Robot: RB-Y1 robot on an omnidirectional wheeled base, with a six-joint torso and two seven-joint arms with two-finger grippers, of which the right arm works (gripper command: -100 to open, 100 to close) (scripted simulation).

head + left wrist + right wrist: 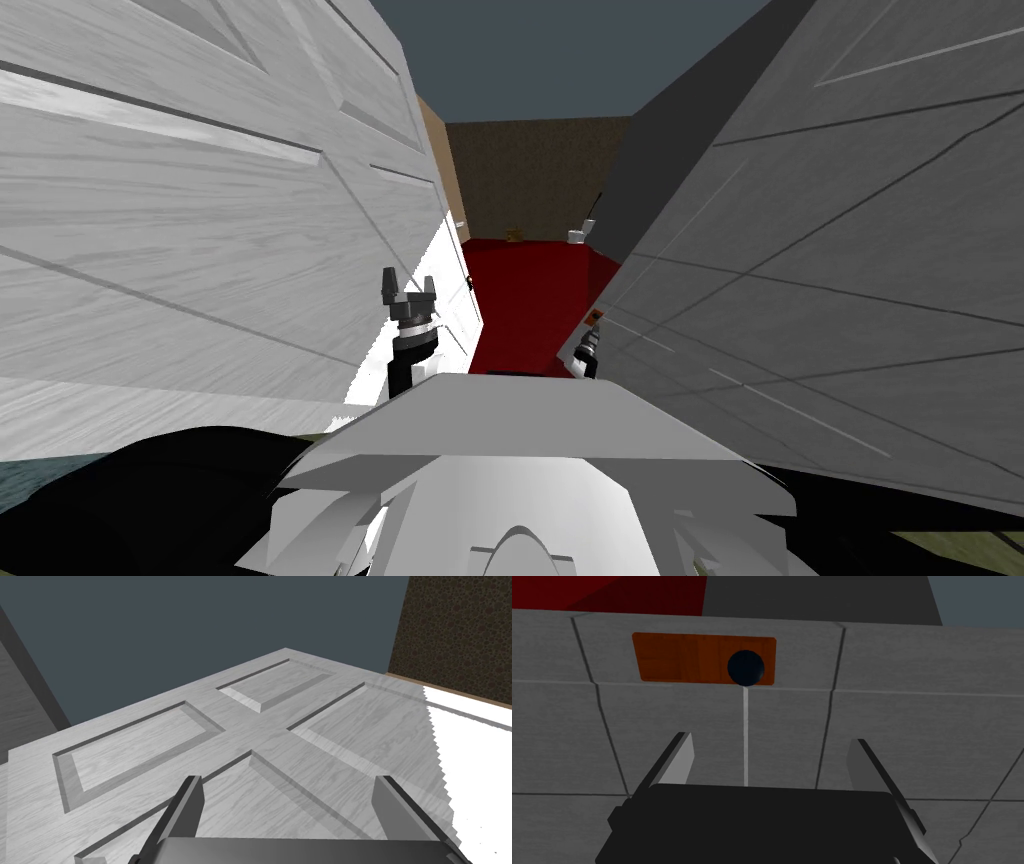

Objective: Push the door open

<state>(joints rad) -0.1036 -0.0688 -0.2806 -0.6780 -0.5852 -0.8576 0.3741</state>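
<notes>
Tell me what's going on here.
The robot stands in the gap between two doors, with a red floor ahead. Its left gripper is open and points at the pale panelled door. Its right gripper is open too and faces the grey panelled door, with the dark knob on its orange-brown plate just beyond the fingers. Neither gripper holds anything. Whether either one touches a door cannot be told.

Grey panelled door (pixel 820 250) at two o'clock, standing ajar, with orange plate (pixel 682 658) and black knob (pixel 745 667) near its free edge.
</notes>
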